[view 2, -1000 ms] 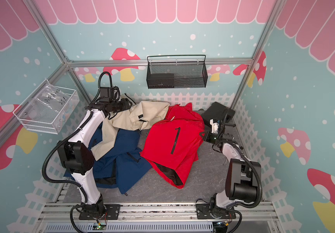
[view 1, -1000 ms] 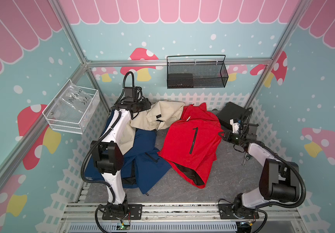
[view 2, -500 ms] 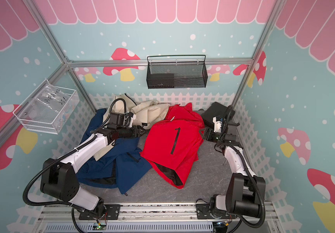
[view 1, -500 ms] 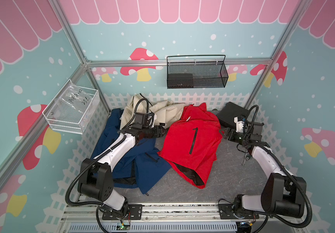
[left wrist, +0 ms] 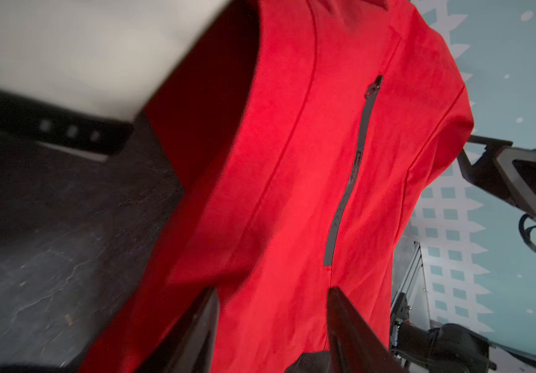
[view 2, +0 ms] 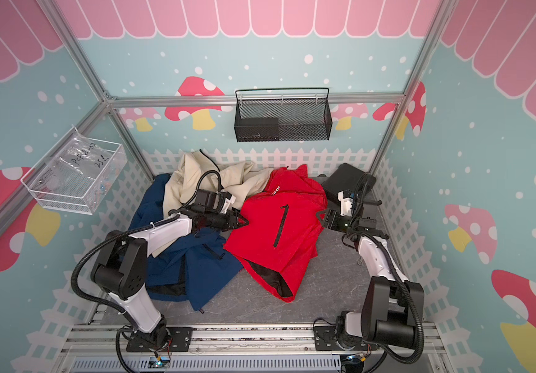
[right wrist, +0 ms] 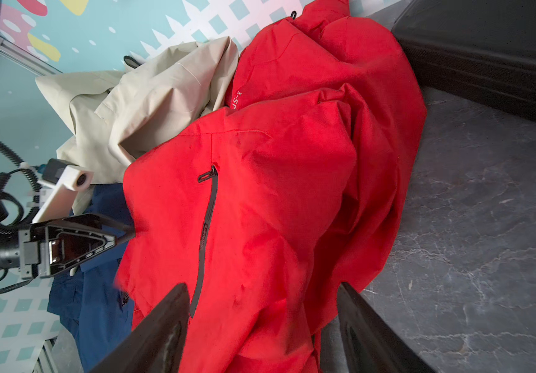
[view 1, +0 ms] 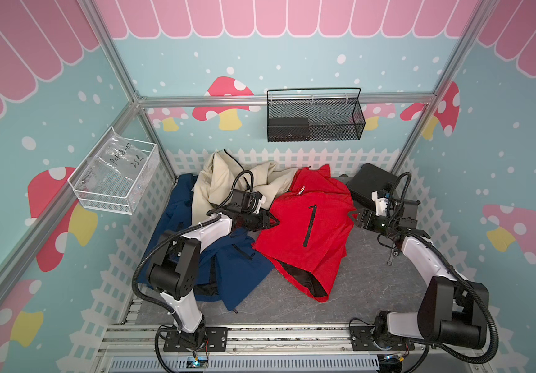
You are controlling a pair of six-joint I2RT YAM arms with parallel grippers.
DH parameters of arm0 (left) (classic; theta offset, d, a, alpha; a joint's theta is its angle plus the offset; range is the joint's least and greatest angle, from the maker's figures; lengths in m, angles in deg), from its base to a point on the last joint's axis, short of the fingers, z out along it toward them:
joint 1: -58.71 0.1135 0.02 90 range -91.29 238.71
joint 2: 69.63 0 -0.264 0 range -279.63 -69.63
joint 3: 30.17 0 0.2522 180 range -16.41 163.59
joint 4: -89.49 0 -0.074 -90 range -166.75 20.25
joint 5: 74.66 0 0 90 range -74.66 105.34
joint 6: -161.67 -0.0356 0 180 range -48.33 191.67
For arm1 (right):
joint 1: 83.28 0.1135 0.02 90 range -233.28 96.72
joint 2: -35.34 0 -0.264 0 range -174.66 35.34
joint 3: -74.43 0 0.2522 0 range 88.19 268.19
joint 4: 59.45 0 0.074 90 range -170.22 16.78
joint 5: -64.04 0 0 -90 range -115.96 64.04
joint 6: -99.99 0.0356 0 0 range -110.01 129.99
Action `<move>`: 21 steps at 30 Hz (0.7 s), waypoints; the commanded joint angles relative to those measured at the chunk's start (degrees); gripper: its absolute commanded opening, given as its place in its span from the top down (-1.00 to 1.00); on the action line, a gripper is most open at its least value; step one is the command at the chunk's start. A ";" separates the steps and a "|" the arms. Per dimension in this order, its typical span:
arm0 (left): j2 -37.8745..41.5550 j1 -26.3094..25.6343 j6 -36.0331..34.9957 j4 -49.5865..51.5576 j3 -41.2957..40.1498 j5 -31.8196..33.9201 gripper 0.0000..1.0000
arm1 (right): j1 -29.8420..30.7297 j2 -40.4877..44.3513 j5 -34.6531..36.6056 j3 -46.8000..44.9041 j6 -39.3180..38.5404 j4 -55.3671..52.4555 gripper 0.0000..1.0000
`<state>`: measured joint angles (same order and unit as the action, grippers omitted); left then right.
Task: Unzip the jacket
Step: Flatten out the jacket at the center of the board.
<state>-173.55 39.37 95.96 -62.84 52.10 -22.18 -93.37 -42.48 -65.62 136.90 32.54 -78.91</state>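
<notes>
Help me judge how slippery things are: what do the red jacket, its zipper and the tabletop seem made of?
Red jacket: probably thin woven synthetic shell, matte, with crisp creases. Zipper: dull grey coated-looking tape; dark pull, metal or plastic unclear. Tabletop: dark grey with pale stone-like veining, possibly a printed mat.

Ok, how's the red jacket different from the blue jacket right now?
The red jacket lies mid-table, uncovered; the blue jacket lies left, partly under the beige jacket. The red jacket shows a long black zip, closed; the blue jacket only a short dark one. Both lie crumpled on the table.
</notes>
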 commanded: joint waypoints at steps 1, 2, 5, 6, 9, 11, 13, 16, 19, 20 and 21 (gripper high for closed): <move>-0.67 -0.83 0.64 -2.60 3.56 -2.28 0.15 | -0.07 -1.00 -1.34 -0.31 -0.66 1.13 -0.46; -0.67 -0.99 0.43 -2.62 4.10 -2.38 0.23 | -0.03 -1.17 -1.39 -0.45 -0.66 1.08 -0.46; -0.84 -1.06 0.25 -2.33 5.51 -2.39 0.60 | -0.06 -1.24 -1.22 -0.29 -1.05 0.24 -0.46; -1.01 -1.06 -0.05 -1.60 6.11 -2.16 0.71 | -0.09 -1.05 -0.83 -0.28 -1.39 -0.26 -0.47; -1.22 -1.07 -1.53 2.20 8.11 -0.74 0.93 | -0.07 -0.25 0.54 -0.02 -2.07 -1.74 -0.47; -0.49 -1.07 -3.18 5.10 9.15 1.71 1.00 | 0.00 0.01 0.97 -0.19 -2.00 -2.02 -0.46; 0.69 -0.85 -4.77 7.55 9.53 5.33 1.00 | -0.04 -0.10 0.98 -0.37 -1.72 -1.87 -0.46; 2.60 0.09 -5.57 9.32 9.02 8.27 1.00 | -0.03 -0.43 0.58 -0.37 -1.71 -1.87 -0.46; 3.78 1.45 -5.28 9.91 8.04 9.04 1.00 | -0.08 -0.42 0.57 -0.45 -2.15 -2.10 -0.46; 4.06 1.69 -5.46 9.90 7.64 9.04 0.85 | -0.10 -0.34 0.57 -0.45 -2.10 -2.12 -0.46; 4.33 1.83 -5.80 9.76 7.22 9.00 0.50 | 0.04 -0.39 0.42 -0.54 -2.15 -1.91 -0.47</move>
<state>-171.78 40.31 91.96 -54.88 60.30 -15.52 -93.37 -43.33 -64.98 136.90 31.71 -80.26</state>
